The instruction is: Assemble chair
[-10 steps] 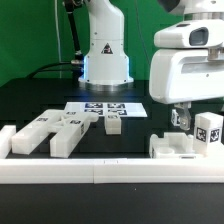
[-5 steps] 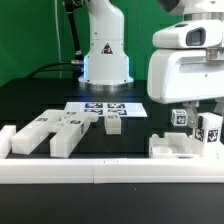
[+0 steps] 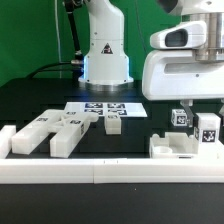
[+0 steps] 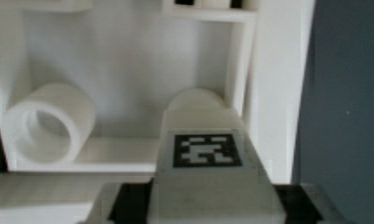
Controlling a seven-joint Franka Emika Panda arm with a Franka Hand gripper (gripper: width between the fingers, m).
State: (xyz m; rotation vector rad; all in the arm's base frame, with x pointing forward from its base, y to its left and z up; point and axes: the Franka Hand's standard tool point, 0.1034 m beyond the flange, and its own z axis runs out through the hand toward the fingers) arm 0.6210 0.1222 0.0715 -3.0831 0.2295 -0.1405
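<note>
Hand (image 4: 202, 205) clamped on a tagged white bar (image 4: 205, 140), hanging over the white frame piece (image 3: 172, 148).

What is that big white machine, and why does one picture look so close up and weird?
It is a robot arm that builds a little chair from white pieces. One picture comes from a camera standing off the arm, so you see the whole scene. The close-up comes from a camera on the arm's wrist, looking past its gripper, a hand with two fingers. Those fingers seem closed on a white bar with a black-and-white tag. On the black table lie more loose chair pieces, a flat marker board covered in tags, and a long white rail along the front.
</note>
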